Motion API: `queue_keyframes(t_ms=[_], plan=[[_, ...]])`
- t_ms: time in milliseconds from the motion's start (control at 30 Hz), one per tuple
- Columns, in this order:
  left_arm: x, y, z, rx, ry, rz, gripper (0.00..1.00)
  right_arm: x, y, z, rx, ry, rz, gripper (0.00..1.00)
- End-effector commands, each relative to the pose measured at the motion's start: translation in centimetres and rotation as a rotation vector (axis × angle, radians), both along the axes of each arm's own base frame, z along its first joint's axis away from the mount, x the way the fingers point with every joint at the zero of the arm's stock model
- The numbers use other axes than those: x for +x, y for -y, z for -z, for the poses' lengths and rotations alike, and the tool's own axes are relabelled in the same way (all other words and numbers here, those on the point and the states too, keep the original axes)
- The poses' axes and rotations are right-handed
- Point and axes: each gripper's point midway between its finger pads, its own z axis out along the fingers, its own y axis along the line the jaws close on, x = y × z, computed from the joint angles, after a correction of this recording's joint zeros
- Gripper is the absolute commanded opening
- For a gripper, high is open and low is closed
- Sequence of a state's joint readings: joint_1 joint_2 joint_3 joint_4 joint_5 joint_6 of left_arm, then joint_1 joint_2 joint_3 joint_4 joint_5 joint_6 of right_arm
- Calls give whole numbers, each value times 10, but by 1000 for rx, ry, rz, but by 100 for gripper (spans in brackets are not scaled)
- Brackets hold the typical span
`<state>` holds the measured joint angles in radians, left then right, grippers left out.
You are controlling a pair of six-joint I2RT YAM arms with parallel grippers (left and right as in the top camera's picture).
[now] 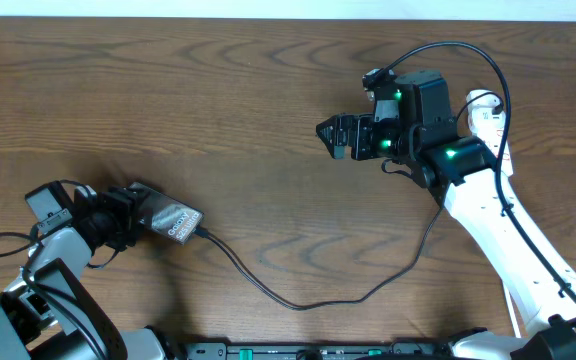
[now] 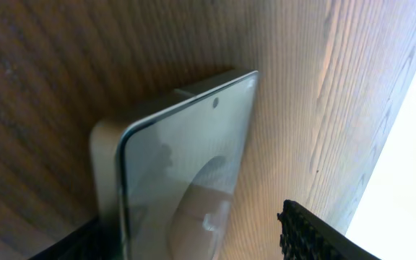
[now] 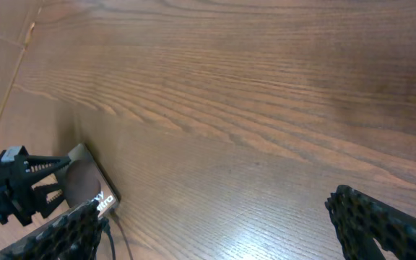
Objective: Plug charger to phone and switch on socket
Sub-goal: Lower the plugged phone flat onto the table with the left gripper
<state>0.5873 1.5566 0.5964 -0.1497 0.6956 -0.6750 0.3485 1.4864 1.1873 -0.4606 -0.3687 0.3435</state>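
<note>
My left pincer [image 1: 146,215] stands spread around the phone [image 1: 176,224], one finger [image 2: 316,231] clear of its glass face, so I am not squeezing it. The phone lies left of the table's [image 1: 168,80] middle, well in from the front corner. The charger [image 1: 298,305] meets the phone's outer end and trails along the front edge toward the right; I judge the plug is in, though how firmly it is seated I cannot tell. My right pincer [image 1: 330,137] hangs wide and empty past mid-table. The socket [image 1: 483,108] sits near the far right corner, half hidden by my arm, and its switch, I reckon, is what remains.
</note>
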Motion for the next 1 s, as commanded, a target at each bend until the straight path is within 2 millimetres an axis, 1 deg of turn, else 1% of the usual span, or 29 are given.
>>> queue_keyframes(t_ms=[0, 233, 400, 633, 667, 700, 733, 967], plan=[[-48, 2, 47, 35, -240, -41, 65, -1, -2, -7, -8, 26, -16, 99], [-57, 7, 50, 12, -283, -38, 66, -1, -2, -7, -12, 30, -21, 99], [-65, 7, 53, 21, -323, -43, 66, -1, -2, -7, -12, 30, -21, 99], [-70, 8, 54, 19, -347, -44, 66, -1, -2, -7, -12, 30, -22, 99], [-70, 8, 54, 19, -347, -44, 71, -1, -2, -7, -13, 31, -23, 99], [-70, 8, 54, 19, -347, -43, 85, -1, -2, -7, -14, 32, -24, 99], [-70, 8, 54, 18, -348, -43, 92, -1, -2, -6, -14, 31, -23, 99], [-73, 8, 55, 21, -362, -45, 93, -1, -2, -6, -22, 40, -33, 99]])
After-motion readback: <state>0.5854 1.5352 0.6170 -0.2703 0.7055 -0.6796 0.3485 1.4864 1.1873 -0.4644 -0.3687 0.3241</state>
